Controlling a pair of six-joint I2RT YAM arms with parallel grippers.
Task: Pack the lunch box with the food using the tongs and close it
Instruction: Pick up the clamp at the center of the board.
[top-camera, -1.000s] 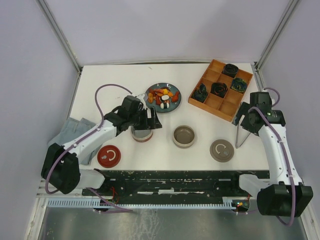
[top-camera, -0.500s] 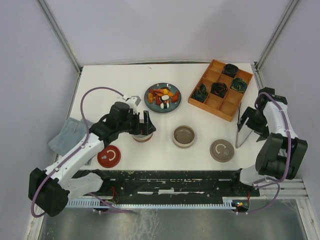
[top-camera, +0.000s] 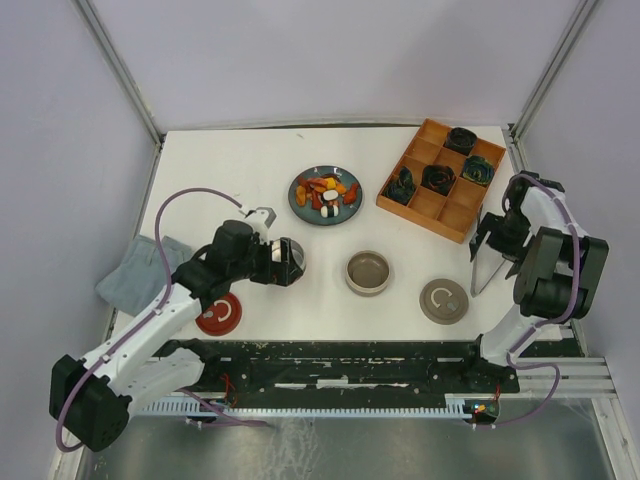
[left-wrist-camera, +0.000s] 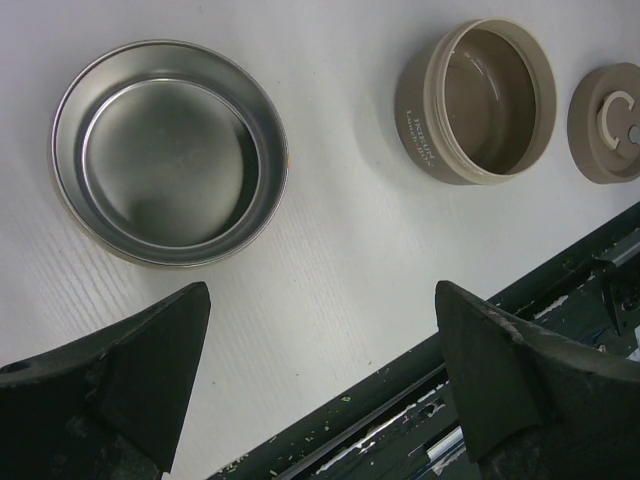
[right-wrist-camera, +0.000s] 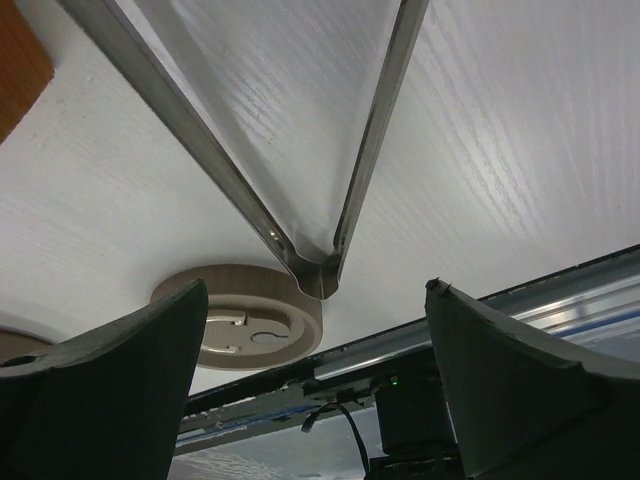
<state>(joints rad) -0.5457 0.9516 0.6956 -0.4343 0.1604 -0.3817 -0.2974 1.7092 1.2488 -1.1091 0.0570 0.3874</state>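
The food (top-camera: 326, 194) is a pile of small orange, red, white and yellow pieces on a dark blue plate (top-camera: 302, 207) at the middle back. The silver tongs (top-camera: 484, 270) lie flat at the right, their V joint (right-wrist-camera: 317, 268) pointing at the near edge. My right gripper (top-camera: 497, 238) hangs open just above them, one finger on each side of the joint, gripping nothing. The tan round lunch box (top-camera: 368, 272) stands open with its tan lid (top-camera: 443, 301) beside it. My left gripper (top-camera: 284, 262) is open and empty over a steel-lined bowl (left-wrist-camera: 170, 150).
An orange divided tray (top-camera: 440, 180) with dark coiled rosettes sits at the back right, close to the tongs. A red lid (top-camera: 218, 313) lies near the front left and a grey cloth (top-camera: 138, 272) at the left edge. The black front rail (left-wrist-camera: 420, 400) runs along the near edge of the table.
My left arm drew back toward the near left from the steel-lined bowl and its jaws spread wider. The right wrist turned and shifted above the tongs, still open.
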